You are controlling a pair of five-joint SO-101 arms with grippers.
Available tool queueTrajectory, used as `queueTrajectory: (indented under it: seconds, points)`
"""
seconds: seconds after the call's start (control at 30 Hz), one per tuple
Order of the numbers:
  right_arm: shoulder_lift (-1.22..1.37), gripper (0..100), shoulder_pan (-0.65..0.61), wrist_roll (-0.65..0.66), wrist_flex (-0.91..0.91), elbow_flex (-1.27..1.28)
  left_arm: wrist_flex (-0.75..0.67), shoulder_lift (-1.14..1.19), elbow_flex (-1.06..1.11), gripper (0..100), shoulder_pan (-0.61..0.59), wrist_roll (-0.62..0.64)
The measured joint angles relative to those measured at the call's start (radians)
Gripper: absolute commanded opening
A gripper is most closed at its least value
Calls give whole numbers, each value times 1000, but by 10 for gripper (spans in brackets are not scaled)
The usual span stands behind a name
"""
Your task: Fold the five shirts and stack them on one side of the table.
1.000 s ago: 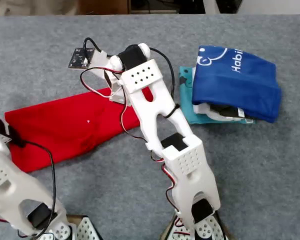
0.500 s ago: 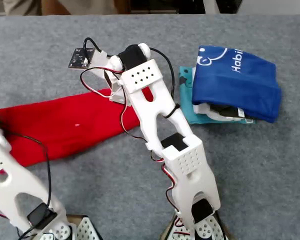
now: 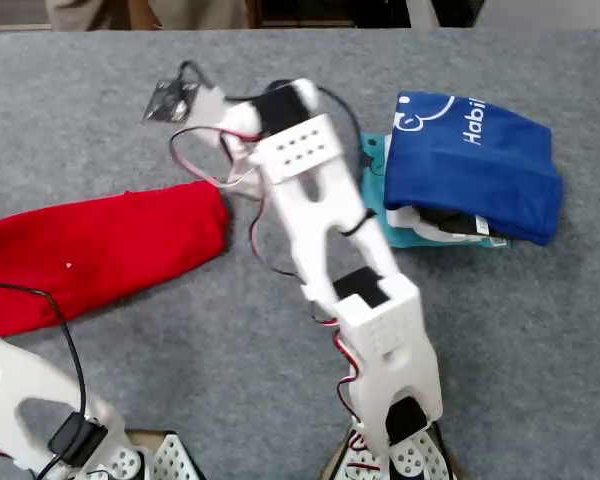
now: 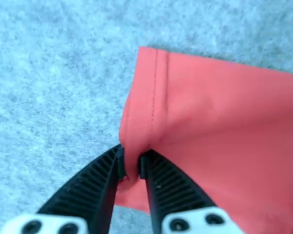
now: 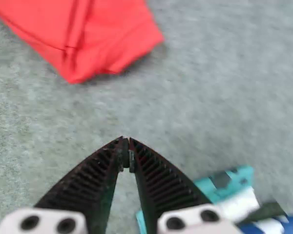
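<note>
The red shirt (image 3: 100, 255) lies as a long folded band across the left of the high view. Its long axis is nearly level, rising slightly toward the centre, and its far end runs out at the left frame edge. The left gripper (image 4: 133, 165) pinches a fold of fabric beside a stitched hem of the shirt. The right gripper (image 5: 126, 146) is pressed together on nothing and hangs over bare grey worktop (image 3: 540, 340), with the shirt's rounded free end lying beyond its tips and apart from them. The right arm is therefore the nearer one to that free end. The stack sits at the upper right of the high view, a blue shirt (image 3: 470, 165) on top of a teal shirt (image 3: 375, 215). Open worktop separates it from the red shirt, and more lies across the lower frame, which looks like enough room for a fold.
</note>
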Motion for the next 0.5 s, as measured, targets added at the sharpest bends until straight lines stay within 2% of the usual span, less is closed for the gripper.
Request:
queueTrajectory:
  seconds: [0.2, 0.4, 0.5]
  points:
    - [-103, 2, 91, 0, 0, 2, 0, -245, 259, 18, 167, 80]
    - [-207, 2, 157, 0, 2, 57, -2, -580, 684, 18, 446, 158]
    - [-278, 2, 160, 0, 2, 138, -35, -703, 830, 18, 601, 227]
